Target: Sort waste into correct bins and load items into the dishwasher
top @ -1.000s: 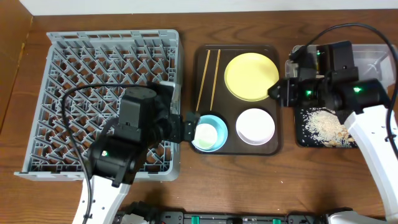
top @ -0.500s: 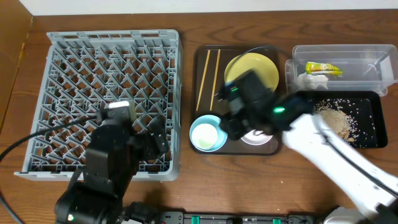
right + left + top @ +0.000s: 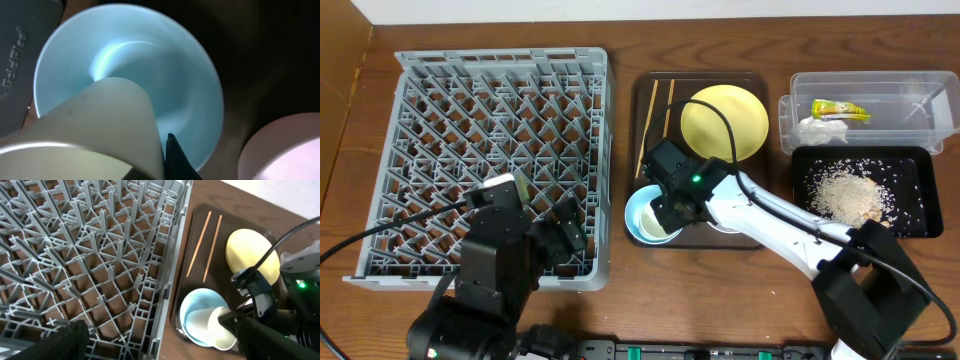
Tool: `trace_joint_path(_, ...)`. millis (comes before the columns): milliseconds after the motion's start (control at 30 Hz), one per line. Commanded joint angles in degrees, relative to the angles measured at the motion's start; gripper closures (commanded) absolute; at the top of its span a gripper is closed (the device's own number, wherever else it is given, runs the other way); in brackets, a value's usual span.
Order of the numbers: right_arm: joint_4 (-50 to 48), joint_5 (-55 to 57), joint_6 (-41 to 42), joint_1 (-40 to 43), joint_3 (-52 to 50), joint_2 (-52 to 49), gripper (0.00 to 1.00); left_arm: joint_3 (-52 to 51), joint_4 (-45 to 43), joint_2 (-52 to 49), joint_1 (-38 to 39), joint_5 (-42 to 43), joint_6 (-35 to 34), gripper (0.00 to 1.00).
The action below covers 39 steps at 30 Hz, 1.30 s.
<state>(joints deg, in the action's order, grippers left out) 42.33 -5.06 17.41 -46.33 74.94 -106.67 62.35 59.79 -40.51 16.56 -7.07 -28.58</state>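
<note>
Cup [image 3: 216, 329] sits tipped inside the blue bowl [image 3: 196, 311], in the corner of the brown tray [image 3: 756, 90] nearest the robot, just beside the rack [image 3: 420, 120]. The right gripper [image 3: 662, 212] reaches across the tray to it. Its fingers are closed, and the wrist view shows one dark finger [image 3: 176, 156] flat against the cup's wall. They seem to pinch the rim, though the other finger is hidden. A rim pinch suits a small cup nested in a bowl, where there is no room to span it from outside. Lifting it out first would free the bowl, and both belong in the rack. The left gripper [image 3: 568, 232] hovers over the rack's near right corner with its fingers spread wide and empty, probably waiting clear of the other arm. The plate [image 3: 725, 120] and chopsticks [image 3: 655, 125] lie untouched further back on the tray.
</note>
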Motion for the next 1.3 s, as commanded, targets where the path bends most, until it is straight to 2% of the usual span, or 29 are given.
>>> trace_joint_path(0,-0.13,-0.57,0.7,2.29,0.83,5.42,0.99,0.9,-1.49,-0.66,0.13,1.31,-2.58,0.04)
trace_joint_path(200,0.17,-10.51,-4.76,10.73,0.83,18.36,0.99,0.9,-9.33,-2.16,0.13,14.29,-2.12,0.04)
trace_joint_path(367,-0.07,-31.67,-14.27,23.06,0.83,28.96,0.99,0.9,-18.14,-4.17,0.13,28.7,-1.9,0.07)
trace_joint_path(500,0.42,-48.92,-20.09,30.1,0.81,32.5,0.99,0.9,-25.03,-6.62,0.13,41.38,-1.9,0.09)
trace_joint_path(633,0.94,-58.86,-23.47,32.57,0.81,32.46,0.99,0.9,-31.93,-9.84,0.13,55.41,-1.92,0.09)
trace_joint_path(800,0.31,-65.75,-25.97,32.65,0.81,32.41,0.99,0.9,-38.12,-14.01,0.13,71.08,-1.92,0.09)
trace_joint_path(1033,0.17,-70.38,-28.04,32.48,0.81,32.41,0.99,0.9,-38.38,-18.51,0.15,76.65,-1.95,0.09)
trace_joint_path(1267,-1.75,-70.18,-28.0,31.43,0.81,32.41,0.99,0.9,-47.93,-20.04,0.61,90.14,-2.16,0.1)
